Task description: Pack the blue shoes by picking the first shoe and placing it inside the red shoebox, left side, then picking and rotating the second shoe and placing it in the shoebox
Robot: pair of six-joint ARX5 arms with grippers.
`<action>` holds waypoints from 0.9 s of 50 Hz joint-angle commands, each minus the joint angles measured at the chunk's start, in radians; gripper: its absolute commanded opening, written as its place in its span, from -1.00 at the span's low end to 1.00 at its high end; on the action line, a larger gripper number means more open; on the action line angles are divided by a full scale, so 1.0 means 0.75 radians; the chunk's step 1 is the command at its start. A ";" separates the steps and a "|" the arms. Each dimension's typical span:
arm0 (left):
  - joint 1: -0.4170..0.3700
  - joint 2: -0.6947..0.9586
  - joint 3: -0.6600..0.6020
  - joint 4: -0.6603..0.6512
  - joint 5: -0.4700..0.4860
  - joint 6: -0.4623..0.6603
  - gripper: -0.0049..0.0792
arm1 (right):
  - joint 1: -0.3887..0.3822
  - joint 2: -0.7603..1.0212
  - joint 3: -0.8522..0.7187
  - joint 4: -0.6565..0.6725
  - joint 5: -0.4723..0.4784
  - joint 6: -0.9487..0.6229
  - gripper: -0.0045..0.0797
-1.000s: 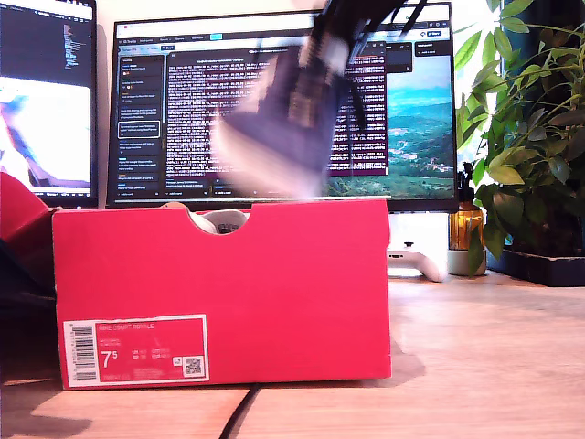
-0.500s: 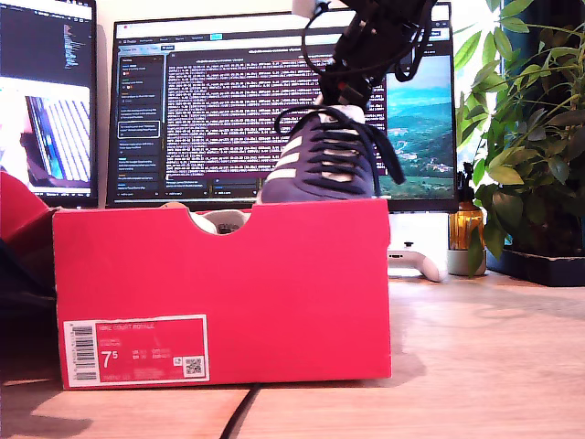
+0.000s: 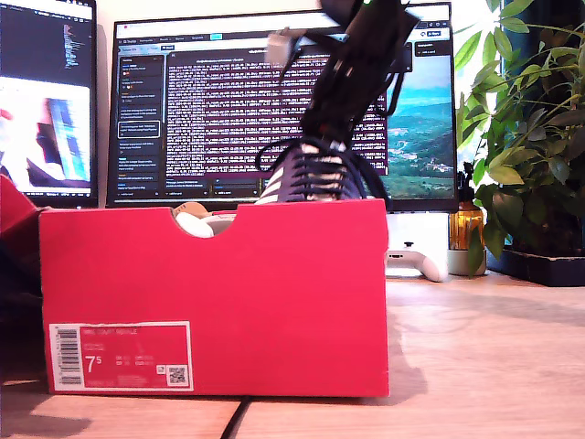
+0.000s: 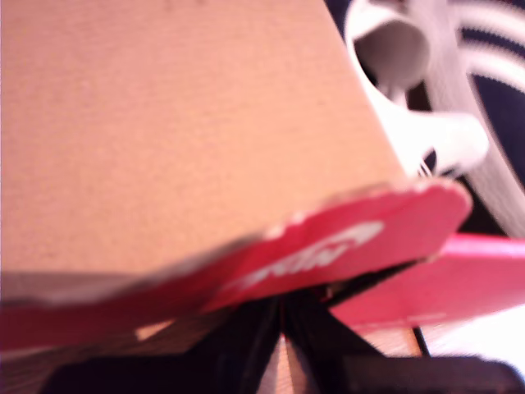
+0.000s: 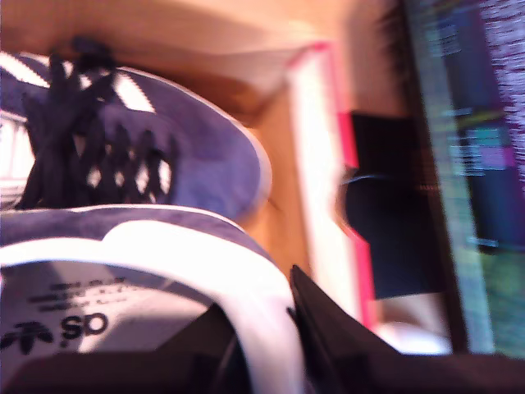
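Observation:
The red shoebox stands on the wooden table with its labelled side facing the exterior view. My second gripper comes down from above, shut on the heel collar of a blue shoe. That shoe hangs toe-down, partly inside the box toward the exterior view's right. The other blue shoe lies in the box, its white sole showing through the notch. My first gripper is shut on a red cardboard flap of the box that bears a white mark. The exterior view shows part of this gripper at its left edge.
Two lit monitors stand behind the box. At the exterior view's right are a leafy plant, an amber bottle and a white controller. A dark cable runs out from under the box's front. A red piece shows at that view's left edge.
The shoe has come down from above the box and sunk deeper into it. The box has shifted toward the exterior view's left.

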 commanded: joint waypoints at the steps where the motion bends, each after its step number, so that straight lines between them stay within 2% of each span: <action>1: -0.005 0.005 -0.029 0.010 0.002 0.009 -0.93 | 0.036 0.055 0.005 -0.028 0.015 -0.001 -0.92; 9: -0.005 0.005 -0.029 0.010 0.002 0.009 -0.93 | 0.041 0.051 0.008 0.009 0.185 -0.059 -0.92; 17: -0.005 0.005 -0.029 0.010 0.002 0.009 -0.93 | 0.040 0.026 0.047 0.009 0.211 -0.066 -0.92; 30: -0.005 0.005 -0.029 0.010 0.002 0.009 -0.93 | 0.062 0.022 0.112 -0.144 0.368 -0.074 -0.92; 37: -0.005 0.005 -0.029 0.010 0.002 0.009 -0.93 | 0.073 0.022 0.112 -0.240 0.400 -0.074 -0.92; 45: -0.005 0.005 -0.029 0.010 0.002 0.009 -0.93 | 0.105 0.021 0.125 -0.263 0.531 -0.073 -0.92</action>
